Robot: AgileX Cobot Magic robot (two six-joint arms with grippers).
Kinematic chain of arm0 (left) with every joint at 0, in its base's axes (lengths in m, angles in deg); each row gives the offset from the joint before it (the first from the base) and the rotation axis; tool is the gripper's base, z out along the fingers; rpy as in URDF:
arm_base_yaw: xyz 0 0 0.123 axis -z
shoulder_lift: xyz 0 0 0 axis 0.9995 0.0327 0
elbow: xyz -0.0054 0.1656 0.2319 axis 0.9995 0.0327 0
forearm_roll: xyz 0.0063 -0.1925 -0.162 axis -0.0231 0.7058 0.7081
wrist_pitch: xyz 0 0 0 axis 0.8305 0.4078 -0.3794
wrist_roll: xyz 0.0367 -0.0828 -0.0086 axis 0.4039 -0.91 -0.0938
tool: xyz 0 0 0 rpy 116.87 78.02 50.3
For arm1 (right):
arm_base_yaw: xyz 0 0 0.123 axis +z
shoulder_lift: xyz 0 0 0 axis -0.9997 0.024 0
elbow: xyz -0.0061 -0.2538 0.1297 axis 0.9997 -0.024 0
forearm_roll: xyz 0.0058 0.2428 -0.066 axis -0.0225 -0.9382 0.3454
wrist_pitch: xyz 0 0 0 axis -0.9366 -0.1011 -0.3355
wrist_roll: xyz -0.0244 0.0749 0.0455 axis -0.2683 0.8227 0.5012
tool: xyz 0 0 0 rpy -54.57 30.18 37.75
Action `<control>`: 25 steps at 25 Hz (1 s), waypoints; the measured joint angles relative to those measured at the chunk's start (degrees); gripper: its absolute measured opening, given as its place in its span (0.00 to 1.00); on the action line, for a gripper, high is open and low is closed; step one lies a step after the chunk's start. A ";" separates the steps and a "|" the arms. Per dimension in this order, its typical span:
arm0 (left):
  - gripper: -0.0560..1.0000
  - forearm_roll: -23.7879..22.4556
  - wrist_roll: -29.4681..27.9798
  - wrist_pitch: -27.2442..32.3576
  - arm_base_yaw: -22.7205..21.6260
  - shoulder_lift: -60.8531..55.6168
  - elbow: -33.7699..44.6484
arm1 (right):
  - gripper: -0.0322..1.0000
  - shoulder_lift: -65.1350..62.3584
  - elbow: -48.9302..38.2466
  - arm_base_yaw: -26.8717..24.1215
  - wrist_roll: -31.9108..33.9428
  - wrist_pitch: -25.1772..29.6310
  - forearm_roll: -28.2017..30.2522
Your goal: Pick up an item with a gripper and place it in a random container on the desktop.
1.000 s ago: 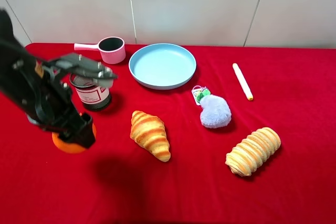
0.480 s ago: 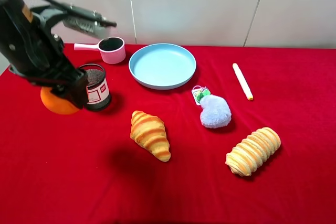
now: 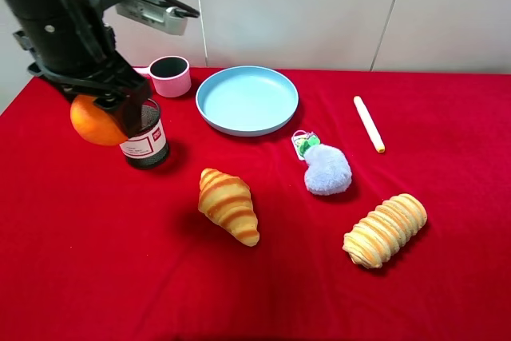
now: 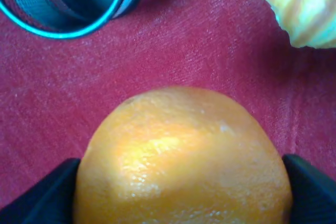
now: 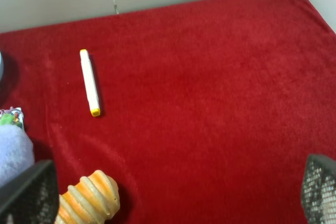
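Orange (image 3: pixel 94 120) is held off the red cloth (image 3: pixel 279 293) at left of the high view, pinched by the left claw (image 3: pixel 112 105). The claw is closed on both sides of the fruit, and dark jaw tips are seen at each flank in the left wrist view. It is probably carried at this height so the cup rim can be cleared.

Lower centre, a croissant (image 3: pixel 229 205) is lying flat. A striped bread roll (image 3: pixel 385 230) lies lower right, well apart from it. A blue fluffy toy (image 3: pixel 326 169) with a small tag sits between them, further back.

The black mesh cup (image 3: pixel 145 140) stands upright just right of the orange, label facing front. In the left wrist view its open mouth is seen off to one side of the fruit, not under it, so a sideways shift is judged necessary before release.

Behind are a light-blue plate (image 3: pixel 247 100), a pink handled cup (image 3: pixel 169 76) at upper left, and a white marker (image 3: pixel 369 124) at upper right.

The right claw (image 5: pixel 173 192) is seen only in its own wrist view, jaws spread wide, nothing held.
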 joint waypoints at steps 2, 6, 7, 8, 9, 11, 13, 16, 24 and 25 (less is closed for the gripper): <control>0.73 0.25 0.41 0.02 -1.00 1.07 -0.63 | 0.70 0.00 0.00 0.00 0.00 0.00 0.00; 0.73 0.25 1.30 -1.32 -3.66 1.35 -0.72 | 0.70 0.00 0.00 0.00 0.00 0.00 -0.05; 0.73 0.25 1.36 -1.54 -4.44 1.35 -0.72 | 0.70 0.00 0.00 0.00 0.00 0.00 -0.05; 0.73 0.25 1.49 -1.78 -5.20 1.40 -0.72 | 0.70 0.00 0.00 0.00 0.00 0.00 -0.05; 0.73 0.25 1.59 -2.23 -5.94 1.61 -0.72 | 0.70 0.00 0.00 0.00 0.00 0.00 -0.05; 0.73 0.25 1.94 -2.77 -7.18 2.41 -1.05 | 0.70 0.00 0.00 0.00 0.00 0.00 -0.05; 0.73 0.19 2.59 -3.53 -8.07 3.93 -1.62 | 0.70 0.00 0.00 0.00 0.00 0.00 -0.05; 0.73 0.19 3.13 -5.21 -8.54 6.05 -2.79 | 0.70 0.00 0.00 0.00 0.00 0.00 -0.05; 0.73 -0.03 3.69 -10.25 -9.74 9.56 -4.64 | 0.70 0.00 0.00 0.00 0.00 0.00 -0.05; 0.73 -0.09 3.69 -10.73 -10.15 9.84 -4.64 | 0.70 0.00 0.00 0.00 0.00 0.00 -0.05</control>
